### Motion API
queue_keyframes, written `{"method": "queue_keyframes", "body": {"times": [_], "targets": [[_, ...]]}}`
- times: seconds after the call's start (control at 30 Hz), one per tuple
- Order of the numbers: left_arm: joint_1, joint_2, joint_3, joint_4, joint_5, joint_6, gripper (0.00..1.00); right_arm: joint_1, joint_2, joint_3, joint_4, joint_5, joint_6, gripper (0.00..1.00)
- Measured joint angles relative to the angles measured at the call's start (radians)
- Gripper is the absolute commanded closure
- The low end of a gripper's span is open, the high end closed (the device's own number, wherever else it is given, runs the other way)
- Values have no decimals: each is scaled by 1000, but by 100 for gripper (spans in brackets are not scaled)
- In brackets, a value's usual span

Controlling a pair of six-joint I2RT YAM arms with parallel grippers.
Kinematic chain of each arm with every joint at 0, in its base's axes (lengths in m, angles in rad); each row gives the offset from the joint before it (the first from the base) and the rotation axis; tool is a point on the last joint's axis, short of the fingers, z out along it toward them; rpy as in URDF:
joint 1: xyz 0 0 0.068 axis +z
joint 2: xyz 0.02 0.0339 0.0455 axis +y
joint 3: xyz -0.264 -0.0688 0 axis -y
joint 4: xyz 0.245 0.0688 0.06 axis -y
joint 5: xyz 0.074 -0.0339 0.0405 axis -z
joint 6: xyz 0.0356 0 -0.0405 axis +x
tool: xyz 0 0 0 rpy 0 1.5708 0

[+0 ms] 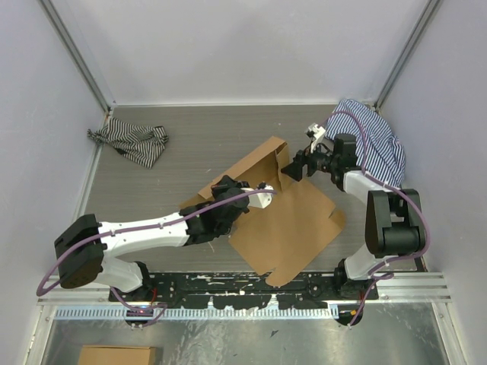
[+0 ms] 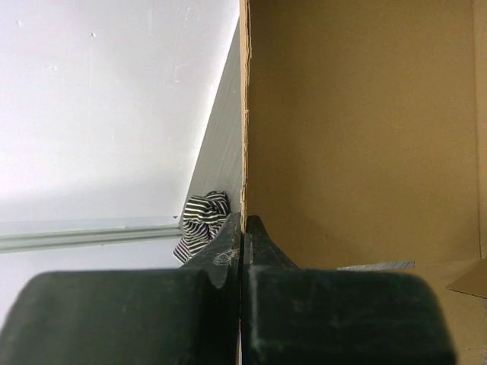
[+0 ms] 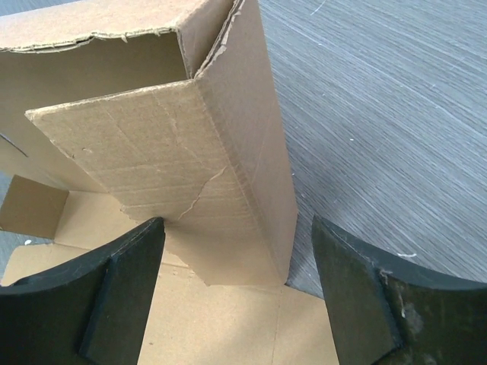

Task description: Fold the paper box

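Observation:
The paper box (image 1: 293,220) is a brown cardboard sheet lying mid-table, with one side panel (image 1: 262,161) raised upright at its far edge. My left gripper (image 1: 262,194) is shut on the edge of that raised panel; in the left wrist view the cardboard edge (image 2: 245,114) runs up from between the closed fingers (image 2: 228,243). My right gripper (image 1: 295,169) is open at the panel's right end. In the right wrist view its fingers (image 3: 129,266) straddle a folded-in flap and corner (image 3: 228,190) without clamping it.
A black-and-white striped cloth (image 1: 133,141) lies at the far left, also in the left wrist view (image 2: 199,220). A blue-striped cloth (image 1: 373,141) sits at the far right behind my right arm. White walls enclose the table. Another cardboard piece (image 1: 118,355) lies below the front rail.

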Motion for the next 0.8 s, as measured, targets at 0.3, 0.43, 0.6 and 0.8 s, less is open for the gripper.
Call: {"method": "queue_keyframes", "body": {"times": [0.3,0.43,0.6,0.8], "targets": [[0,0,18,-31,14,-11,100,17,43,21,27,-30,-9,18],[-1,0,31,-35,19,-16,100,47,56,64,10,18,-28,26],[-10,0,33,-38,18,-23,100,68,68,123,-27,119,-33,35],[-17,6,36,-40,10,-22,100,69,60,84,18,168,3,30]]}}
